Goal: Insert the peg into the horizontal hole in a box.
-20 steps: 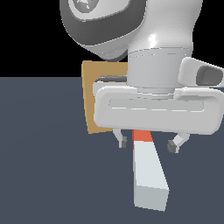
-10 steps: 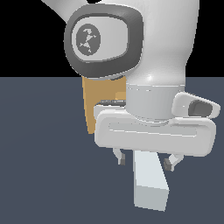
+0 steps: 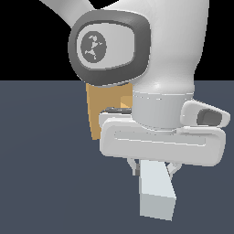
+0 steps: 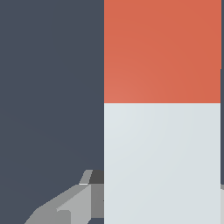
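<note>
The peg (image 3: 157,192) lies on the dark floor, its pale grey end toward the camera in the exterior view. My gripper (image 3: 153,170) straddles it from above, with one finger against each side, shut on the peg. In the wrist view the peg (image 4: 162,153) fills the space between the fingers (image 4: 81,203), and its red-orange end (image 4: 162,52) points away from the hand. The tan-orange box (image 3: 97,114) stands behind my arm. Only a strip of it shows, and most of the hole is hidden by the arm.
The dark grey floor (image 3: 45,173) spreads around the peg and box. My arm's large white link (image 3: 151,59) blocks most of the exterior view's centre.
The hand has come down over the peg and its fingers have drawn in from a wide spread to the peg's sides. The arm now hides the peg's red end in the exterior view.
</note>
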Action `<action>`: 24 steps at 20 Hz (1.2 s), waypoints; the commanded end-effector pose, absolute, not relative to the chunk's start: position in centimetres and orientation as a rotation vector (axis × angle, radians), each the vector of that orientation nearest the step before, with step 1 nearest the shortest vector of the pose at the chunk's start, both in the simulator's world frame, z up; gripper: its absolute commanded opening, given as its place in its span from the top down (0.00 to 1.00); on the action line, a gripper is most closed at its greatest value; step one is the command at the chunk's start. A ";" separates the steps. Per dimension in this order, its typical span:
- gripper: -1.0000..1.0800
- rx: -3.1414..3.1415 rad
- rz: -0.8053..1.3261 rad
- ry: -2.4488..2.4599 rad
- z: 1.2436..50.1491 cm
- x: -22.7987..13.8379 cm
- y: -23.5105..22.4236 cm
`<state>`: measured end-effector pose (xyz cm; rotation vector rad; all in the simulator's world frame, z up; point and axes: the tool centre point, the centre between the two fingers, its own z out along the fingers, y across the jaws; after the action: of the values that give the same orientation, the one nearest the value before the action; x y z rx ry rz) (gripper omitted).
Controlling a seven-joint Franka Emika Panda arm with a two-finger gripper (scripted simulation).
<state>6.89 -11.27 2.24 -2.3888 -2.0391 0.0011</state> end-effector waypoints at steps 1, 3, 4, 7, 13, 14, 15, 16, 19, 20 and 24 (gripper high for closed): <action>1.00 -2.389 0.000 -2.040 2.3 6.9 -11.3; 1.00 -2.389 0.000 -2.040 2.3 6.9 -11.3; 1.00 -2.389 0.000 -2.040 2.3 6.9 -11.3; 1.00 -2.385 0.001 -2.044 2.3 6.9 -11.3; 1.00 -2.329 0.001 -2.108 3.5 7.2 -11.0; 1.00 -2.313 0.001 -2.126 3.9 7.3 -10.9; 1.00 -2.295 0.002 -2.146 4.2 7.4 -10.8; 1.00 -2.275 0.002 -2.167 4.6 7.5 -10.7; 1.00 -2.201 0.002 -2.243 6.1 7.8 -10.3; 1.00 -2.172 0.002 -2.271 6.7 7.9 -10.2; 1.00 -2.054 0.002 -2.378 8.9 8.3 -9.5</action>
<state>7.98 -9.73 7.72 -2.0959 -2.3353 0.0068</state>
